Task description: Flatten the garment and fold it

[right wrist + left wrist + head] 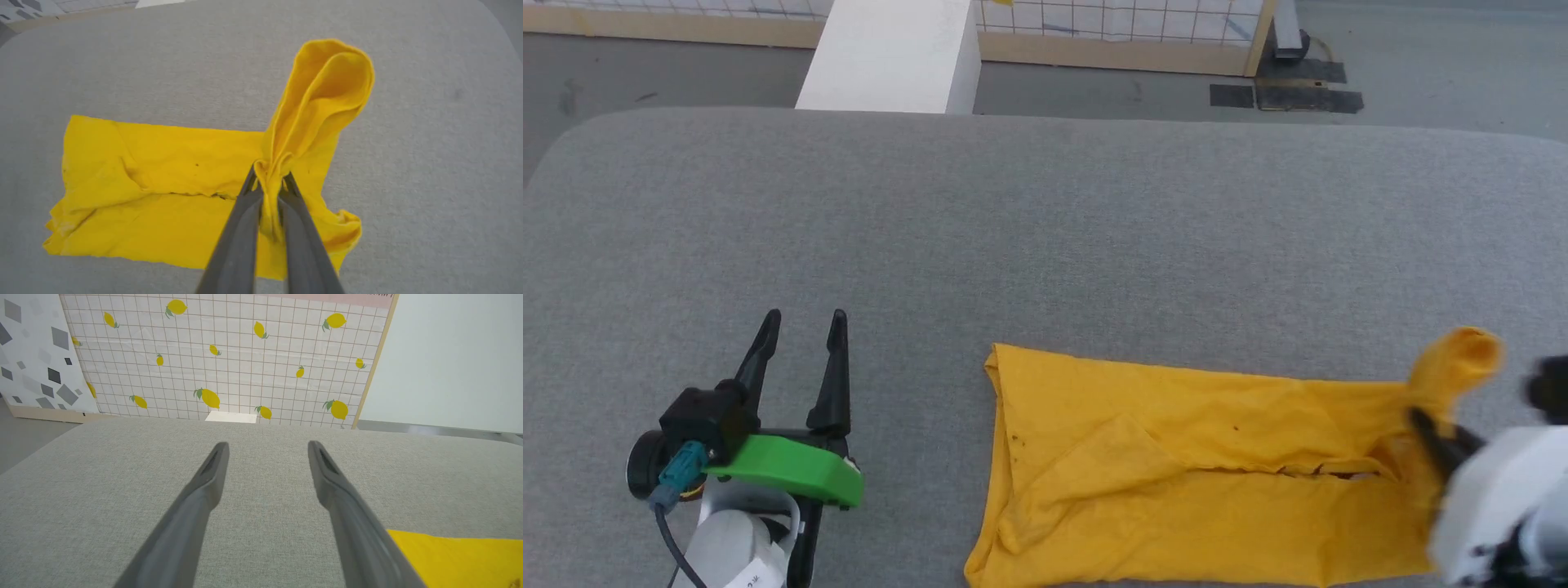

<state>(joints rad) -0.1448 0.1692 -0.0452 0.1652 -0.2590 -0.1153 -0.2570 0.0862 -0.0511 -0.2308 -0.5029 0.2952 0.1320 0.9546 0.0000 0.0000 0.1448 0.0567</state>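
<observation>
I read the garment [1176,457] lying partly folded, plain yellow up, along the near edge of the grey surface [1045,229], right of centre. The right pincer [269,179] is blurred in the head view. The right wrist view resolves it: clamped on a bunched fold at the garment's right end, with a loop of cloth standing above. The left pincer [803,318] hangs with its fingers apart over bare surface left of the garment. The left wrist view adds a lemon-print panel [245,355] beyond the far edge.

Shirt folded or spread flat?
Folded: the garment lies doubled along a middle edge, one end bunched upward in the shut right pincer.
</observation>
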